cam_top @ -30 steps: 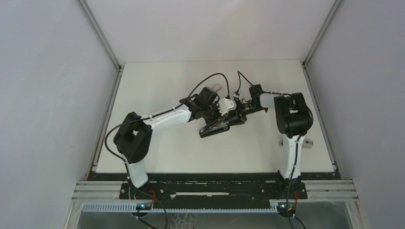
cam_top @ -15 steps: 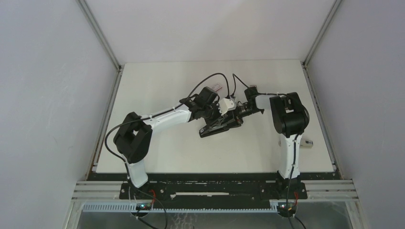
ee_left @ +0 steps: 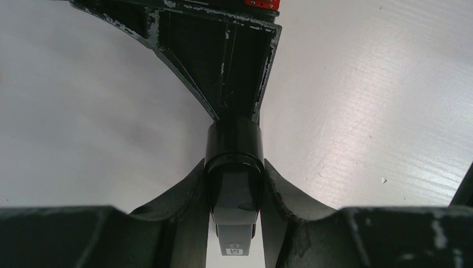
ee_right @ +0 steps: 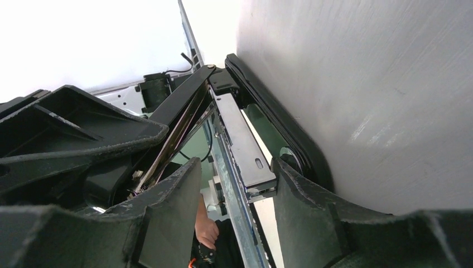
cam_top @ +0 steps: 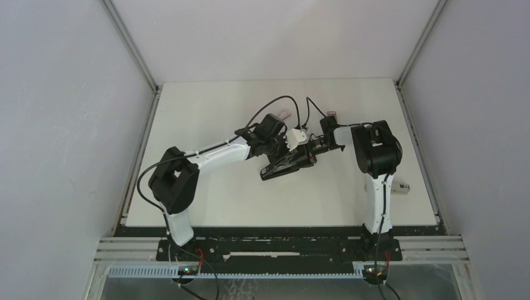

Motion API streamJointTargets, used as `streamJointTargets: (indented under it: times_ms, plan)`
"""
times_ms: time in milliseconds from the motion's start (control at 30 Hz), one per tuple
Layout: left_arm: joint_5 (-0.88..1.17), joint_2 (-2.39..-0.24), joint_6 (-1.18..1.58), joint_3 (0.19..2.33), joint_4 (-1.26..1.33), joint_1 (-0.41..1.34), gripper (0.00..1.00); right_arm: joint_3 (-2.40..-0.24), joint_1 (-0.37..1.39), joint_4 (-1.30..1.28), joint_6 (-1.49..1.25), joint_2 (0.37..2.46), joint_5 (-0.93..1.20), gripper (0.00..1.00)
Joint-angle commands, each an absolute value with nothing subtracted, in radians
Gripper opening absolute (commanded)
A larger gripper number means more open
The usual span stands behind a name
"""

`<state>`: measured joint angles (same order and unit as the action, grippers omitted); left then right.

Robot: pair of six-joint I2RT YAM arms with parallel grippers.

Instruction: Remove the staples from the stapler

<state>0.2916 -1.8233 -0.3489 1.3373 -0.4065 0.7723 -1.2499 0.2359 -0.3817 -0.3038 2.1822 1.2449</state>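
Note:
The black-and-silver stapler (cam_top: 284, 167) lies tilted near the table's middle, its arms spread apart. My left gripper (cam_top: 279, 150) is shut on one black arm of the stapler (ee_left: 233, 167), both fingers pressed against its sides. My right gripper (cam_top: 310, 150) comes in from the right, open. In the right wrist view the silver magazine rail (ee_right: 242, 139) runs between my right gripper's (ee_right: 234, 192) fingers. It rests against the right finger (ee_right: 304, 206), with a gap to the left one. The black top arm (ee_right: 178, 106) is swung away from the rail. The staples are hidden.
A small red-and-white box (cam_top: 282, 114) lies just behind the left wrist. A small pale object (cam_top: 403, 187) sits at the table's right edge. Grey enclosure walls close in on both sides and the back. The two wrists are crowded together over the stapler.
The right arm has shifted left, bringing its gripper closer around the stapler's end. Left arm and stapler have stayed put.

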Motion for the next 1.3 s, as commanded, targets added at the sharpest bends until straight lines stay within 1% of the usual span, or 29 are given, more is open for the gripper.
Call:
streamJointTargets:
  times_ms: [0, 133, 333, 733, 900, 1200, 1267]
  plan:
    - [0.333, -1.74, -0.33, 1.336, -0.336, 0.775, 0.04, -1.202, 0.24, -0.217, -0.375, 2.182, 1.243, 0.5]
    - [0.339, -1.739, -0.33, 1.338, -0.336, 0.775, 0.04, -1.178, 0.233, -0.139, -0.433, 2.184, 1.236, 0.49]
    - [0.339, -1.737, -0.331, 1.335, -0.336, 0.775, 0.04, -1.178, 0.233, -0.135, -0.449, 2.199, 1.239, 0.47]
    - [0.353, -1.741, -0.331, 1.337, -0.341, 0.775, 0.04, -1.177, 0.229, -0.071, -0.525, 2.231, 1.235, 0.46]
    - [0.35, -1.744, -0.333, 1.333, -0.341, 0.775, 0.04, -1.162, 0.228, -0.032, -0.55, 2.234, 1.237, 0.41]
    - [0.345, -1.745, -0.332, 1.336, -0.341, 0.775, 0.04, -1.163, 0.227, -0.028, -0.549, 2.243, 1.245, 0.19]
    - [0.336, -1.738, -0.334, 1.336, -0.342, 0.774, 0.04, -1.163, 0.226, -0.029, -0.547, 2.243, 1.247, 0.16]
